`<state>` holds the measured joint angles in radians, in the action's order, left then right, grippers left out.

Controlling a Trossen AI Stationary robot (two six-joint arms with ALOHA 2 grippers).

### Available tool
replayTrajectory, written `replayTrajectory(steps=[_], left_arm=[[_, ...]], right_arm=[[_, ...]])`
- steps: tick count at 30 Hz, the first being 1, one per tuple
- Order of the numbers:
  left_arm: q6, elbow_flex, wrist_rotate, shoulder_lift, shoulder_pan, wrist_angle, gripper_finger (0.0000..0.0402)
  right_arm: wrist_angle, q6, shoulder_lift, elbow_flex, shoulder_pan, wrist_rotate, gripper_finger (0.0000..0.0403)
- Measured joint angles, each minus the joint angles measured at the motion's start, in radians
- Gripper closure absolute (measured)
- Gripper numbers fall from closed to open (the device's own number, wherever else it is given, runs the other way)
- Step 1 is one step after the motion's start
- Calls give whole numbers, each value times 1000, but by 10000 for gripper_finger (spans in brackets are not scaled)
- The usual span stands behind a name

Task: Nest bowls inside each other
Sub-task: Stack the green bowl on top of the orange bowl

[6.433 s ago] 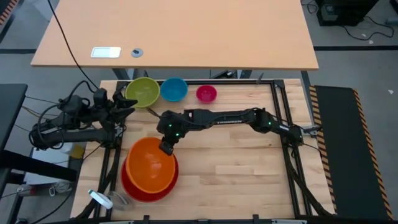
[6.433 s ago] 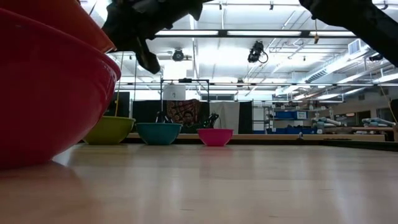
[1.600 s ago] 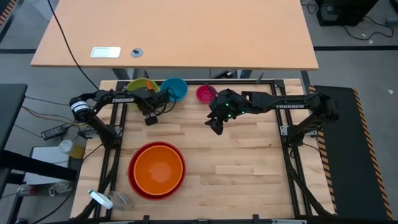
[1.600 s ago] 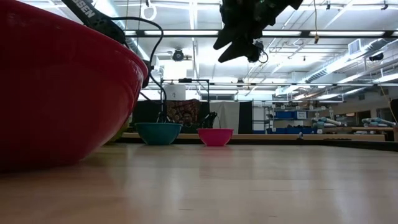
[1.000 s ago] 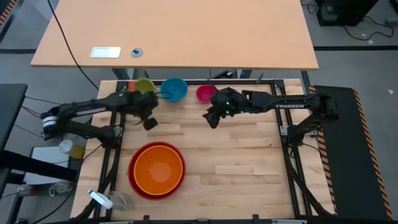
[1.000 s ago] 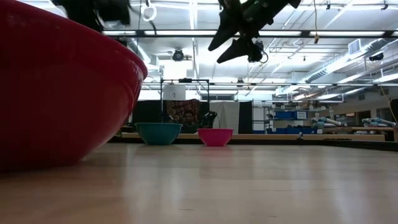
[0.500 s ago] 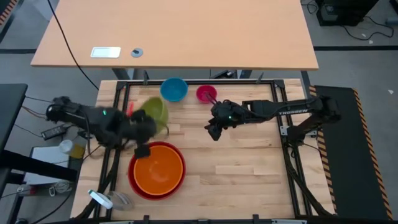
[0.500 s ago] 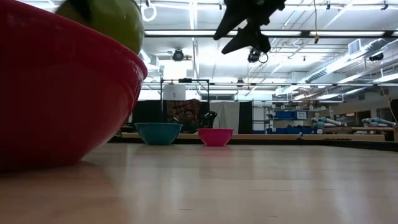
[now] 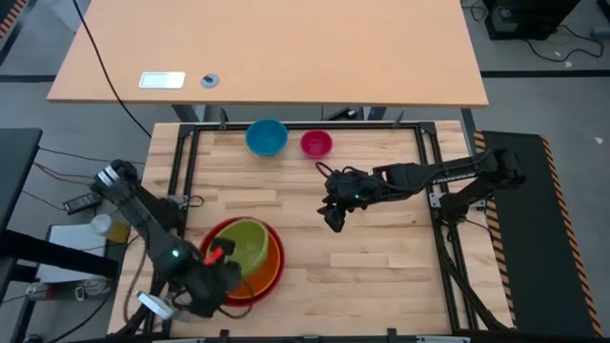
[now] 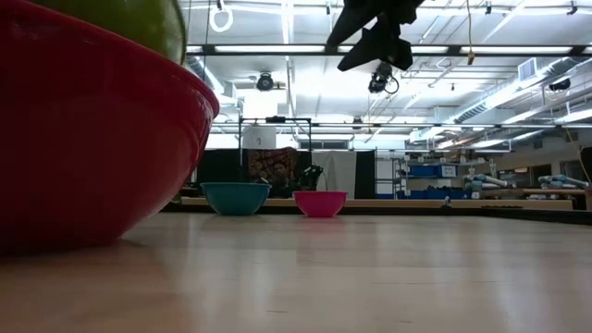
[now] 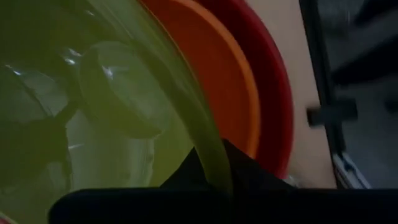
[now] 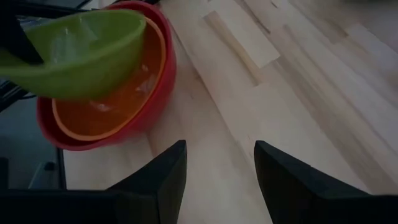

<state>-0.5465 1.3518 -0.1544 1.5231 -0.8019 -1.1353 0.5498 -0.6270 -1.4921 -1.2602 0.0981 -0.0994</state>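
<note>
The red bowl [image 9: 212, 286] stands near the table's front left with the orange bowl [image 9: 272, 269] nested in it. Over them hangs the yellow-green bowl [image 9: 248, 243], with my left gripper [image 9: 217, 257] shut on it. The same bowl shows in the right wrist view [image 12: 81, 50] and at the top of the low view [image 10: 120, 18]. The blue bowl [image 9: 267, 136] and the pink bowl [image 9: 315, 143] rest on their bases at the far edge. My right gripper [image 9: 334, 217] hovers open above mid-table, holding nothing. My left gripper pinches the yellow-green bowl's rim [image 11: 211, 163] on the bowl's near-left side, one finger inside the bowl and one outside. The fingers come steeply from above. The bowl hangs tilted over the orange bowl [image 12: 106, 106]; whether it touches the orange bowl, I cannot tell.
Bare wooden tabletop [image 9: 381, 276] spreads to the right of the stacked bowls. A black metal frame [image 9: 424, 162] borders the table. Behind it stands a second, tan table [image 9: 286, 57] with small items.
My left gripper has swung from the table's far left toward the near edge, rolling its wrist and carrying the yellow-green bowl clear of the table to above the orange and red bowls. My right gripper has moved to the right across the table and opened partway.
</note>
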Motion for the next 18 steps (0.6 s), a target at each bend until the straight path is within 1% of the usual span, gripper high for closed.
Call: replayTrajectory(steps=[4, 7, 9, 12, 14, 16, 18], left_arm=[[43, 0, 74, 65, -3, 17, 389], [68, 0, 75, 100, -2, 12, 385], [68, 0, 75, 117, 7, 7, 376], [60, 0, 71, 126, 24, -5, 346], [48, 0, 83, 127, 38, -5, 317], [41, 0, 112, 124, 53, -2, 285], [40, 0, 164, 115, 70, 9, 252]], right_arm=[[1, 3, 0, 0, 5, -7, 209], [0, 2, 0, 0, 5, -7, 209], [0, 2, 0, 0, 5, -7, 209], [-1, -2, 0, 0, 13, -8, 209], [-1, -2, 0, 0, 21, -12, 209], [-1, -2, 0, 0, 26, -17, 209], [-2, -2, 0, 0, 27, -24, 209]])
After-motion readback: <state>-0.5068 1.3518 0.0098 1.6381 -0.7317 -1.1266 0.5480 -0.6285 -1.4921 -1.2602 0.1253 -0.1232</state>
